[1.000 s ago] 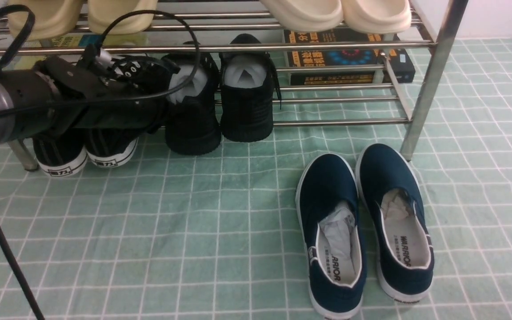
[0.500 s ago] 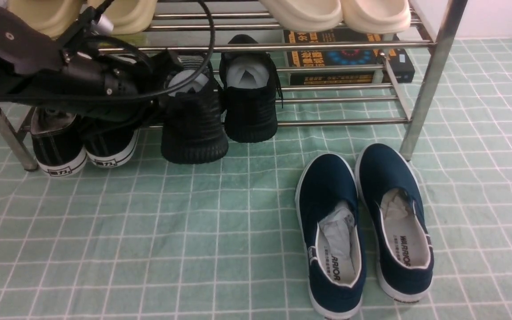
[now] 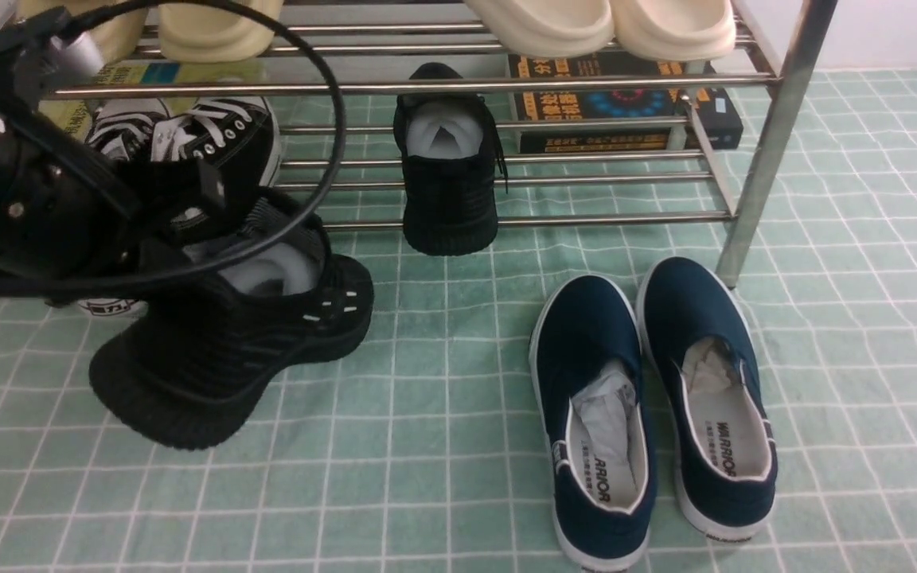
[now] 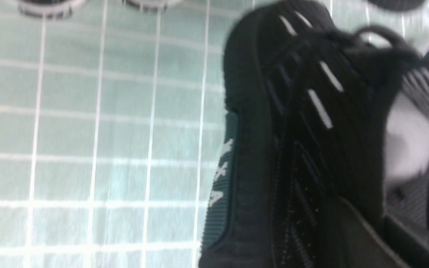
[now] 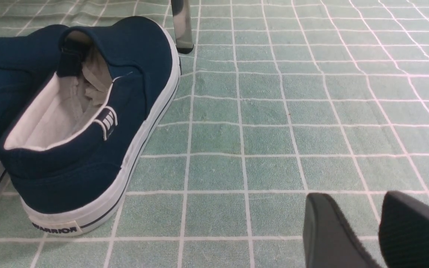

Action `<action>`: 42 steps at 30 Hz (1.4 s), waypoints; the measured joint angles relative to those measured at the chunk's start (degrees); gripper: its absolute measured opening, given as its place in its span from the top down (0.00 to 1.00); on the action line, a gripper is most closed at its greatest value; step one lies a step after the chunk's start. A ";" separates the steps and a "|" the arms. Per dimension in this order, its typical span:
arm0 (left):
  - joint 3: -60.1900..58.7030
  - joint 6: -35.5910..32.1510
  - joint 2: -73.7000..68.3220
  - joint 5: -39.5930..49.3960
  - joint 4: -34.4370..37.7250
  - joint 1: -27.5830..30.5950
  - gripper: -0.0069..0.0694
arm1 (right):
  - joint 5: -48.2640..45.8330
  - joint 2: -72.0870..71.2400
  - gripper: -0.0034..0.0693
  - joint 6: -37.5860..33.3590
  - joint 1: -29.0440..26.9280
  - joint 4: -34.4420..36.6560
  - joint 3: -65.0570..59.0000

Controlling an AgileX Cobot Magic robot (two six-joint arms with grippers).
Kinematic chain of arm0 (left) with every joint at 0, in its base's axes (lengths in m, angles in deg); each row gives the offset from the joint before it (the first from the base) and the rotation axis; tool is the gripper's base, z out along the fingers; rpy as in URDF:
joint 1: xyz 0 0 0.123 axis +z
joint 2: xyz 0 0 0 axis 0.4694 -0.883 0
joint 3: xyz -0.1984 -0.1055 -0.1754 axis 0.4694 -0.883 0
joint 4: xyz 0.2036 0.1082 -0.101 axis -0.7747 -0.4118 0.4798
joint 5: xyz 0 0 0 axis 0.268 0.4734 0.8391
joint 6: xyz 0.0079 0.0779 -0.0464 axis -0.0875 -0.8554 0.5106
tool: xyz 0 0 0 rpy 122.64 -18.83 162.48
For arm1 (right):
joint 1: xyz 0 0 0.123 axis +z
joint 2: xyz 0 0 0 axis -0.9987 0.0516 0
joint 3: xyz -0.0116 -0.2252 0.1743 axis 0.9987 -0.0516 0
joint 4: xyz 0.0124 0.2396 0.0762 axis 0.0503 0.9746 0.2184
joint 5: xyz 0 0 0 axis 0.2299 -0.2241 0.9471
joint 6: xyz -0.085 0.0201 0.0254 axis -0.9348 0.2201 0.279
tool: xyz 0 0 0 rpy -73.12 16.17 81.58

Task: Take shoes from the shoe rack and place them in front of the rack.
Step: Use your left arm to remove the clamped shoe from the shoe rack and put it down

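Item: black knit sneaker (image 3: 228, 358), now off the shoe rack (image 3: 777, 135), tilted over the surface (image 3: 427, 446) in front; left claw (image 3: 180, 231) clenched on its collar; second knit sneaker (image 3: 449, 191) remains racked. Set-down pending. Right claw (image 5: 371, 227) released, empty.

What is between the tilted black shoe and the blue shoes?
Only bare green checked cloth lies between the tilted black knit sneaker and the navy slip-ons, seen in the front view.
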 joint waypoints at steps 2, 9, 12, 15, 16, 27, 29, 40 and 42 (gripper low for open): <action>-1.91 0.53 0.92 -0.43 -0.01 -2.09 0.87 | 0.00 0.00 0.63 0.00 0.00 0.00 0.00; -10.60 9.39 1.27 -9.74 -0.69 -9.29 0.87 | 0.00 0.00 0.63 0.00 0.00 0.00 0.00; -12.59 14.21 1.27 -15.57 -2.58 -10.06 0.87 | 0.00 0.00 0.63 0.00 0.00 0.00 0.00; -13.53 18.06 1.27 -19.84 -5.10 -10.13 0.87 | 0.00 0.00 0.63 0.00 0.00 0.00 0.00; -13.73 18.82 1.22 -20.64 -5.58 -10.13 0.87 | 0.00 0.00 0.63 0.00 0.00 0.00 0.00; -24.12 27.23 -1.34 -33.29 -5.79 -10.17 0.87 | 0.00 0.00 0.63 0.00 0.00 0.00 0.00; -25.59 28.48 -1.42 -36.01 -5.75 -10.17 0.87 | 0.00 0.00 0.63 0.00 0.00 0.00 0.00; -30.75 34.59 -1.52 -49.65 -5.51 -10.17 0.87 | 0.00 0.00 0.63 0.00 0.00 0.00 0.00; -30.80 34.78 -1.46 -51.25 -5.51 -10.17 0.87 | 0.00 0.00 0.63 0.00 0.00 0.00 0.00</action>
